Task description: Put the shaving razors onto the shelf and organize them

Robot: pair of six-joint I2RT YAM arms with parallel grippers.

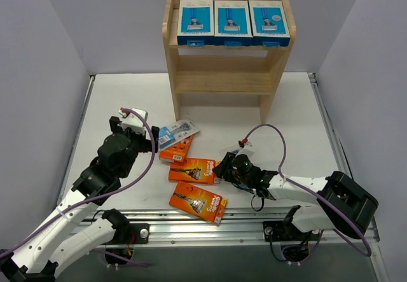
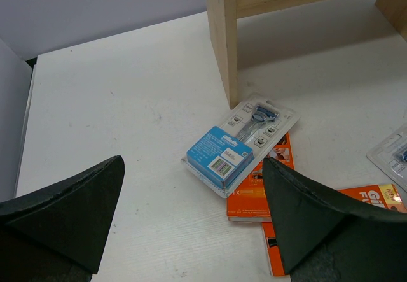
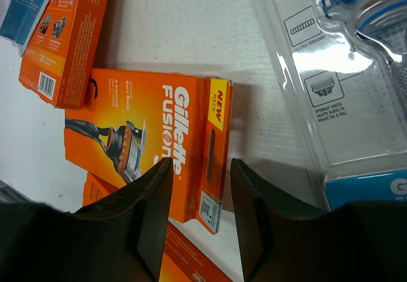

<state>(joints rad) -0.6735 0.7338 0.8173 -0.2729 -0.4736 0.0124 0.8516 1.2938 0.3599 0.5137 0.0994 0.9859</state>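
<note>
Top external: light wooden three-tier shelf [image 1: 222, 81] at upper centre, with three blue-and-white razor boxes [image 1: 232, 22] side by side on its top tier. On the white table [image 1: 286, 110] below it, a clear blister card with blue label [image 1: 178, 131] lies over an orange razor box [image 1: 175, 155]. A second orange box [image 1: 194, 170] sits just below, and a third orange box [image 1: 198, 200] is lowest in frame.

Left wrist: left gripper [image 2: 193, 162] is spread wide and holds nothing. The blister card is mid-frame beyond it, near the shelf's side panel.

Right wrist: right gripper [image 3: 201, 162] has its fingers narrowly parted, straddling the second orange box's right edge. Can't tell if they touch it. Another clear blister pack [image 3: 343, 84] is at upper right.
</note>
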